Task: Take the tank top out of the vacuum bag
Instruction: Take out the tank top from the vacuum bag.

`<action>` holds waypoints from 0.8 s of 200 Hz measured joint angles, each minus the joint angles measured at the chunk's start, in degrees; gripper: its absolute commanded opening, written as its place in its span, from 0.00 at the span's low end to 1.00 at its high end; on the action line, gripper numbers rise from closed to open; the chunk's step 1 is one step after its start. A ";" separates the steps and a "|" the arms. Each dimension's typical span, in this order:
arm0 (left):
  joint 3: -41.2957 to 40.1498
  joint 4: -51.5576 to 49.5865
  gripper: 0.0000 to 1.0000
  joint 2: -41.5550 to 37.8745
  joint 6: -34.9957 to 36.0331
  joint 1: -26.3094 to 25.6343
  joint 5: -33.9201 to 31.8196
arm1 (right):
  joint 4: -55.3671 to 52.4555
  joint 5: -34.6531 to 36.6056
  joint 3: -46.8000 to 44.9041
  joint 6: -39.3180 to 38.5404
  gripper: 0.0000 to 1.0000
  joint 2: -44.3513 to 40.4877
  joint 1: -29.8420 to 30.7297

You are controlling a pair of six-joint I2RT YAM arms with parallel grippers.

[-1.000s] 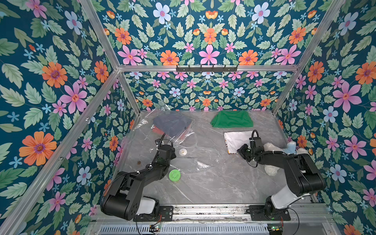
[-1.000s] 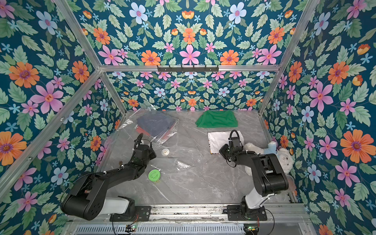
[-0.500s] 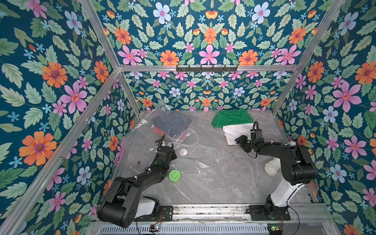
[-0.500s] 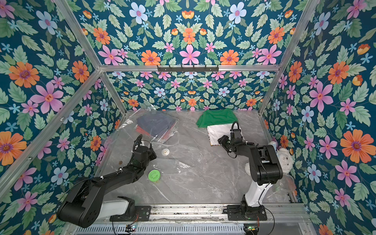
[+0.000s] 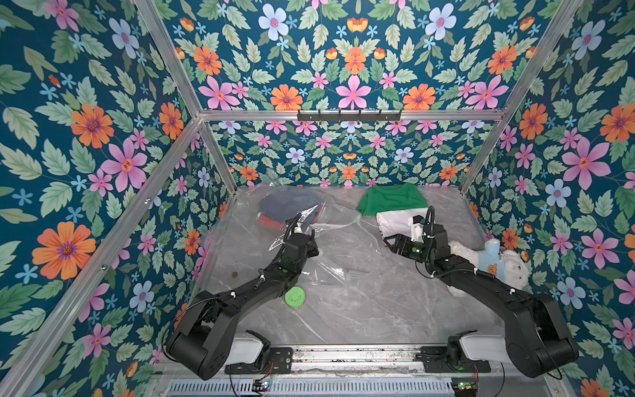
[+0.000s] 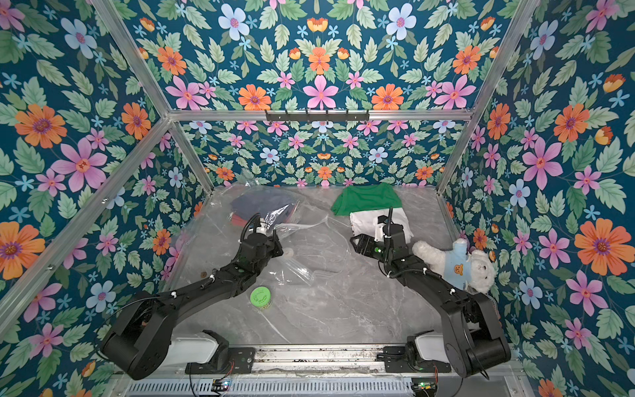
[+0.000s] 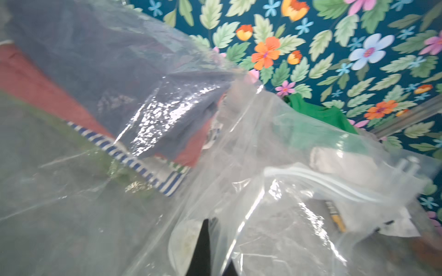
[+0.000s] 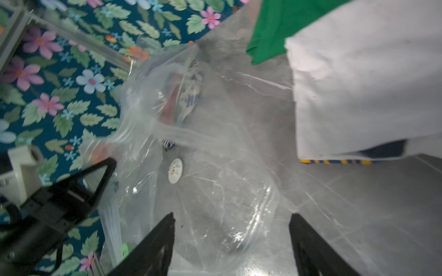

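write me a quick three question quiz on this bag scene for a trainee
1. True or false: the right pincer is shut on the white garment.
2. What does the left pincer grip? A) teddy bear B) vacuum bag C) green lid
3. Which colour is the garment touching the white garment's far edge?
Key: 1 false, it stands open and empty; 2 B; 3 green, the green garment.
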 measured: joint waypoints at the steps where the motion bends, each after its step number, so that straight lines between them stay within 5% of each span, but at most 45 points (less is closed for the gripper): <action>1: 0.22 -0.04 0.00 0.11 0.02 -0.11 0.00 | 0.11 0.00 0.00 -0.17 0.77 -0.02 0.15; 59: 10.80 -2.80 0.00 6.82 1.79 -5.03 3.82 | 14.19 -1.05 4.33 0.20 0.73 11.87 7.43; 160: 9.68 -5.31 0.00 -0.35 2.86 -5.86 4.20 | 30.97 0.55 25.05 18.27 0.70 43.54 17.68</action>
